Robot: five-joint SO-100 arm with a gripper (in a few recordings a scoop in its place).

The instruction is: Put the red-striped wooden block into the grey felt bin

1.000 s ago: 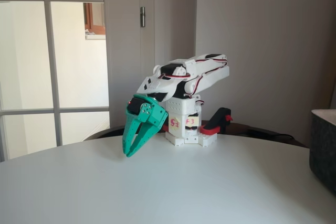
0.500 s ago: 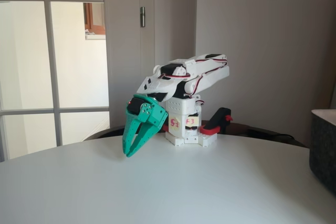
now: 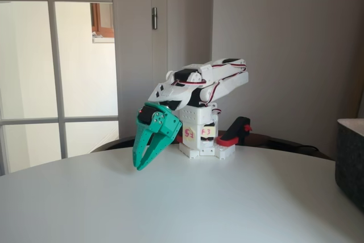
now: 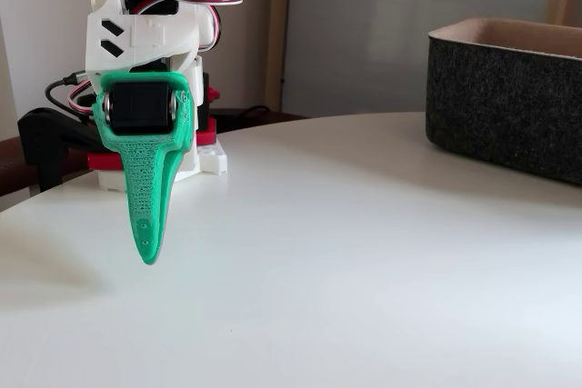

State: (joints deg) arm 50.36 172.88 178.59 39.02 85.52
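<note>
Pincer (image 3: 139, 163) hangs at centre left of a fixed view, green, tips pointing down just above the white tabletop (image 3: 227, 209); the fingers sit close together, a thin slit between them, and nothing is held. In the other fixed view it (image 4: 148, 256) shows edge-on at the left, so the gap cannot be read there. The arm (image 3: 202, 83) is folded back over its base at mid frame.

No block can be made out on the tabletop or in the pincer, so where it lies cannot be told. By that, how far the task has come cannot be told either: which of finding, gripping, carrying and dropping are done stays open.

The bin (image 4: 509, 97) stands at the upper right of a fixed view, well apart from the pincer; its edge (image 3: 350, 157) shows at the far right of the other. Its inside is hidden behind the felt wall, so its contents cannot be told.
</note>
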